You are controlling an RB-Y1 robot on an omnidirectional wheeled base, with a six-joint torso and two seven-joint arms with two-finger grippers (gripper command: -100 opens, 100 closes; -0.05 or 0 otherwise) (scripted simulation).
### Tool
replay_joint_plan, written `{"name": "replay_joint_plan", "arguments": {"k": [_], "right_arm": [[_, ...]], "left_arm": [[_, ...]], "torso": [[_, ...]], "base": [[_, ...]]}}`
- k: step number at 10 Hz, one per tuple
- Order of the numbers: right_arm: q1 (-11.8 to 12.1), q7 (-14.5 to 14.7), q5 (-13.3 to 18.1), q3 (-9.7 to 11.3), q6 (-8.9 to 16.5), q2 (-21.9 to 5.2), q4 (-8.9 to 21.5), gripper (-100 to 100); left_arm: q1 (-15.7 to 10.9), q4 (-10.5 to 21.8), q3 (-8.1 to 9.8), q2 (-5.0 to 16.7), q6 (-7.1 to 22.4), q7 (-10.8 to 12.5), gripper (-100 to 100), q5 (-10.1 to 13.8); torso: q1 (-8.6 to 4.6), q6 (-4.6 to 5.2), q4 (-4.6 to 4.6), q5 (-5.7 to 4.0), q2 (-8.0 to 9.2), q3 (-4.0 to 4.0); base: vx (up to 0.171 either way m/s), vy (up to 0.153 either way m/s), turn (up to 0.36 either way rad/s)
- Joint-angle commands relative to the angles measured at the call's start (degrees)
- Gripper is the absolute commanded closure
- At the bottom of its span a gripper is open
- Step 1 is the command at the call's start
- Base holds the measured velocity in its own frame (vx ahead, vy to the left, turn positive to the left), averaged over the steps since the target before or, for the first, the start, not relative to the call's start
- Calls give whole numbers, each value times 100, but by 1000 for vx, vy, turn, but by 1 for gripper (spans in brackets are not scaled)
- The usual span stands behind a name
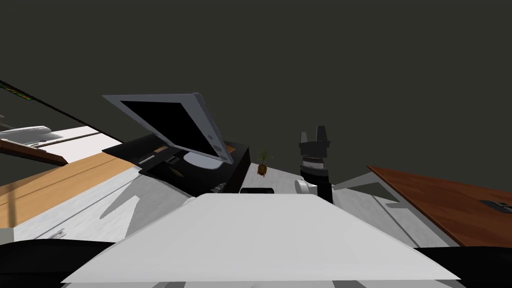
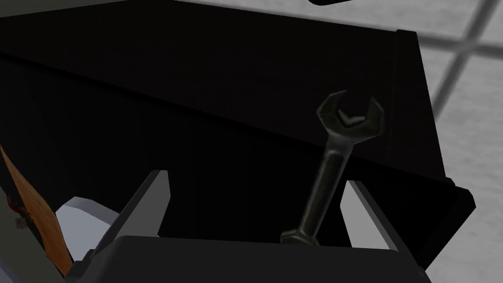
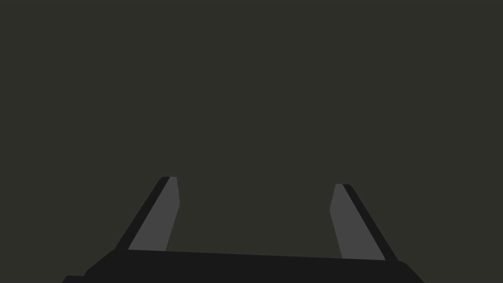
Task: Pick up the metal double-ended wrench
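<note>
A dark metal double-ended wrench [image 2: 334, 167] lies on the black top of a black box [image 2: 206, 98]. One open end points away from my hand and the other sits close to the gripper's body. My left gripper [image 2: 255, 177] is open just above it. The wrench lies between the fingers, nearer one finger [image 2: 363, 221] and apart from it. My right gripper [image 1: 313, 135] is raised at the right of the head view, open and holding nothing, as the right wrist view [image 3: 255, 182] also shows.
The black box [image 1: 235, 165] carries a tilted grey monitor [image 1: 175, 125]. A small potted plant [image 1: 262, 162] stands beyond it. A red-brown tabletop [image 1: 450, 200] is at the right, a light wooden surface [image 1: 60, 175] at the left. Pale tiled floor [image 2: 471, 123] lies past the box.
</note>
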Motion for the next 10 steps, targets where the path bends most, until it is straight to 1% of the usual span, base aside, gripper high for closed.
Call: {"name": "replay_joint_plan", "arguments": {"k": [1,2,4,5,8,10], "right_arm": [[0,0,0,0,0,0,0,0],[1,0,0,0,0,0,0,0],[0,0,0,0,0,0,0,0],[0,0,0,0,0,0,0,0],[0,0,0,0,0,0,0,0],[0,0,0,0,0,0,0,0]], "left_arm": [[49,285,18,108,268,-137,-100,150],[49,285,18,108,268,-137,-100,150],[141,601,37,198,520,-285,-100,278],[141,601,37,198,520,-285,-100,278],[258,993,68,299,807,-476,-100,424],[313,1180,86,342,936,-571,-100,491]], "torso": [[0,0,0,0,0,0],[7,0,-3,1,-16,-9],[1,-1,2,0,11,5],[-2,0,2,-1,10,5],[2,0,1,0,5,3],[5,-1,0,0,2,1]], "base": [[169,37,-167],[101,38,-38],[77,22,-114],[67,21,-44],[96,29,-102],[104,42,-87]]}}
